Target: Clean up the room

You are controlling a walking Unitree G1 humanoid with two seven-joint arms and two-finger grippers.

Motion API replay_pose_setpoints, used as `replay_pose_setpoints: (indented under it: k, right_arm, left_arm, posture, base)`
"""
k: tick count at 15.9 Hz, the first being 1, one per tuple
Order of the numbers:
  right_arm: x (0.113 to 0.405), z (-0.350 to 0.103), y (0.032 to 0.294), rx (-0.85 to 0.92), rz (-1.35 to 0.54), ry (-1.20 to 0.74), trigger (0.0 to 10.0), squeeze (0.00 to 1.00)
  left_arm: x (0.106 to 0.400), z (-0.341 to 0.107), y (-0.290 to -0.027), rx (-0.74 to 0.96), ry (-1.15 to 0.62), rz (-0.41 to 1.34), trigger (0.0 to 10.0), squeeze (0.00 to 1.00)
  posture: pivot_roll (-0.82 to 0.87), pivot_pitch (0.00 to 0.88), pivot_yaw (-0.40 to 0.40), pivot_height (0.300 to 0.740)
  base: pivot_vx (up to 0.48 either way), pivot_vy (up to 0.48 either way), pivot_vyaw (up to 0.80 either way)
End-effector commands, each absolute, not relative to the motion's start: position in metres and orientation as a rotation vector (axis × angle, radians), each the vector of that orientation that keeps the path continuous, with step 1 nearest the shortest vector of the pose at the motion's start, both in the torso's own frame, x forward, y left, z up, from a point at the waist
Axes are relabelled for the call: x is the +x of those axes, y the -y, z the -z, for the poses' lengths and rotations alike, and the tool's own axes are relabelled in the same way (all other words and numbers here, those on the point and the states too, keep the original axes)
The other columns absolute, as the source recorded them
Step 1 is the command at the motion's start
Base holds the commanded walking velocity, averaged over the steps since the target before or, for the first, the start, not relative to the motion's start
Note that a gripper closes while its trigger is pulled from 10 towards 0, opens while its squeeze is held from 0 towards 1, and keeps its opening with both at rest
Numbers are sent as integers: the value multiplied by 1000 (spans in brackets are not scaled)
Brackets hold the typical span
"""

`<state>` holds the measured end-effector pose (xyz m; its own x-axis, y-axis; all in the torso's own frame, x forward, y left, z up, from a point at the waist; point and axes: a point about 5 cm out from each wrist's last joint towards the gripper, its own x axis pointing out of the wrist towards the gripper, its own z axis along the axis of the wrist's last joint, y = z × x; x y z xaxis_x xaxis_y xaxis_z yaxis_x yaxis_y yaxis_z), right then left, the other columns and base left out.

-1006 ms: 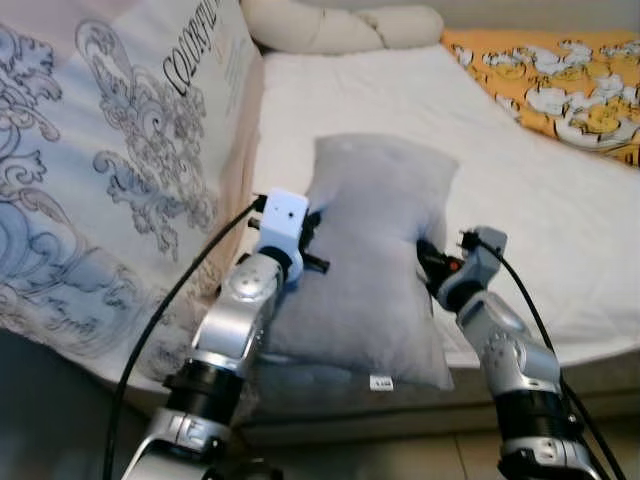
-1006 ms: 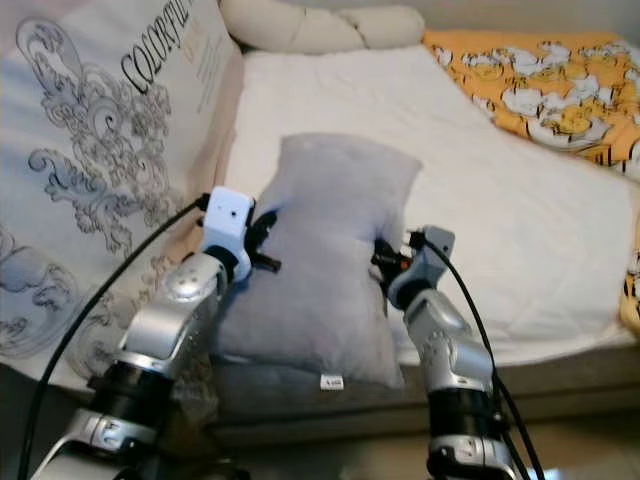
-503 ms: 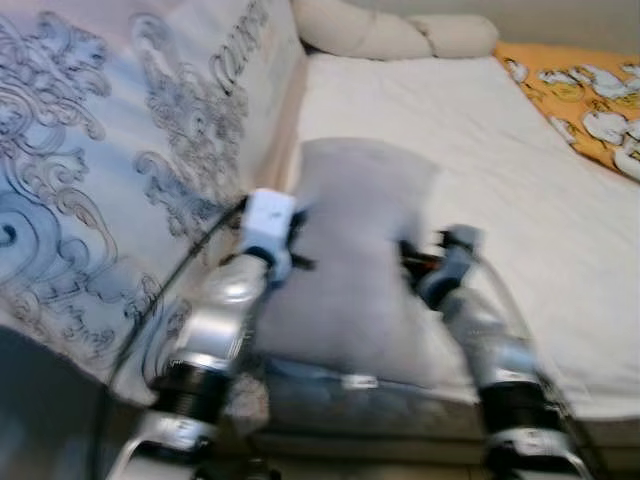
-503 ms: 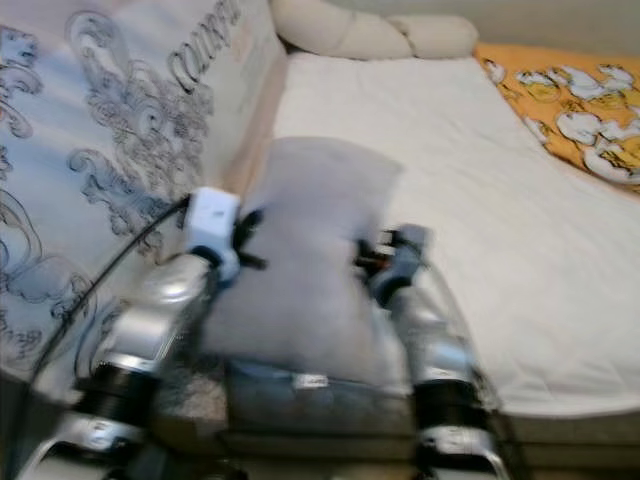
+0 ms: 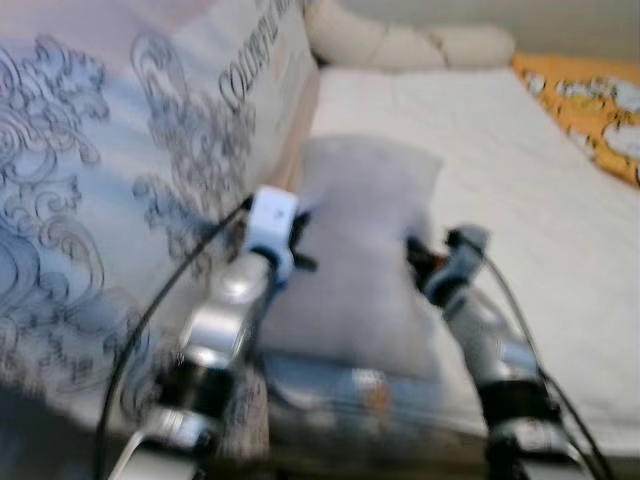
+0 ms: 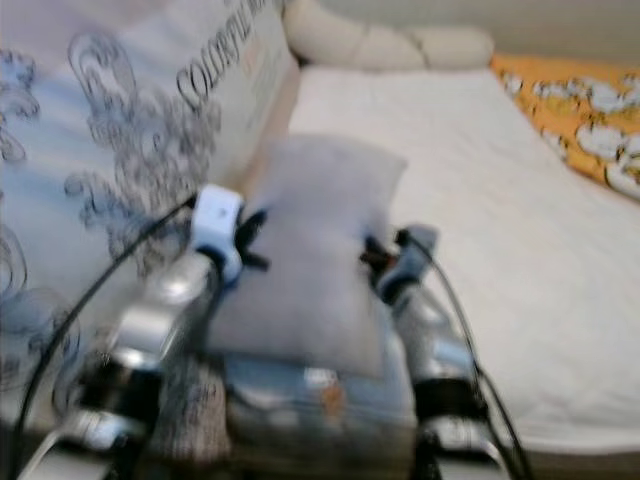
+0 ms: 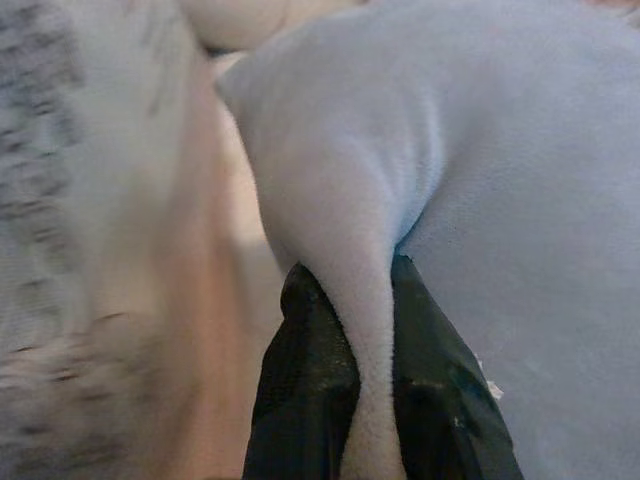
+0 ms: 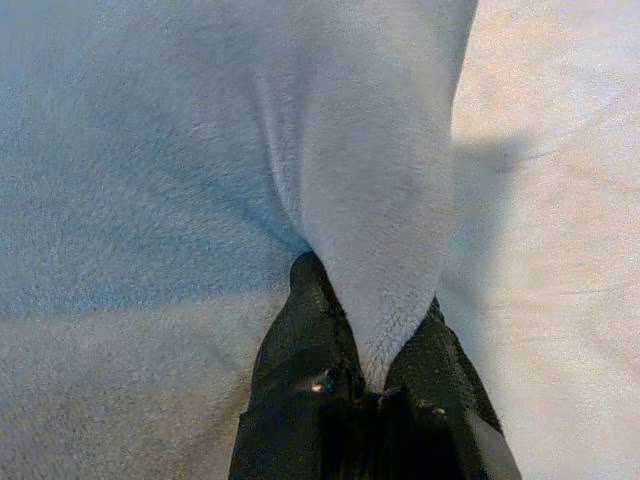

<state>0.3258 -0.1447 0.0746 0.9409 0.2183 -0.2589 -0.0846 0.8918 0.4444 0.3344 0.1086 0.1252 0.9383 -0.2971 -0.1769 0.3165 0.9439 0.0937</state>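
While both grippers pinch it, step in hand: carrying the grey pillow (image 5: 362,250) over the bed, the head views blurred.
Pillow: centre of the frame, held lengthwise, its far end toward the upper centre over the white sheet (image 5: 500,150); I cannot tell whether its near end rests on the mattress edge.
Left gripper (image 7: 365,350): at the pillow's left edge, centre-left of the frame, both black fingers (image 7: 310,370) clamped on a fold of the fabric.
Right gripper (image 8: 365,345): at the pillow's right edge, centre-right, fingers closed tight on another pinched ridge of fabric.
Arms: both reach forward and up from the lower frame, elbows bent, wrists level on either side of the pillow.
Next move, as I judge: set the pillow upright against the patterned duvet at the left, the right grip released first.
Surroundings: patterned duvet (image 5: 120,170) fills the left; orange printed cover (image 5: 600,110) at upper right.
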Motion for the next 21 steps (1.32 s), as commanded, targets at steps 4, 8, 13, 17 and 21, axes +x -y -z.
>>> replay_pose_setpoints:
  k: [4,8,13,17,21]
  right_arm:
    - [330,-77,190,331,21,-242,10000,1000]
    - [327,-86,197,303,-88,-160,10000,1000]
    - [301,-97,180,184,-592,-149,10000,1000]
    - [291,-105,179,135,-762,-161,10000,1000]
    - [284,-101,174,112,-818,-174,10000,1000]
  left_arm:
    - [349,-136,-105,179,-102,304,10000,0]
    - [371,-131,-109,356,-89,205,10000,0]
    - [394,-166,-128,361,30,109,10000,0]
    - [396,-157,-127,494,14,120,10000,0]
    - [392,-141,-123,673,-22,149,10000,0]
  posture:
    - [1,0,28,740]
    - [-19,0,30,740]
    - [-35,0,39,740]
    - [-51,0,37,740]
    - [-43,0,28,740]
  base:
    - [0,0,0]
    - [0,0,0]
    - [0,0,0]
    - [0,0,0]
    - [0,0,0]
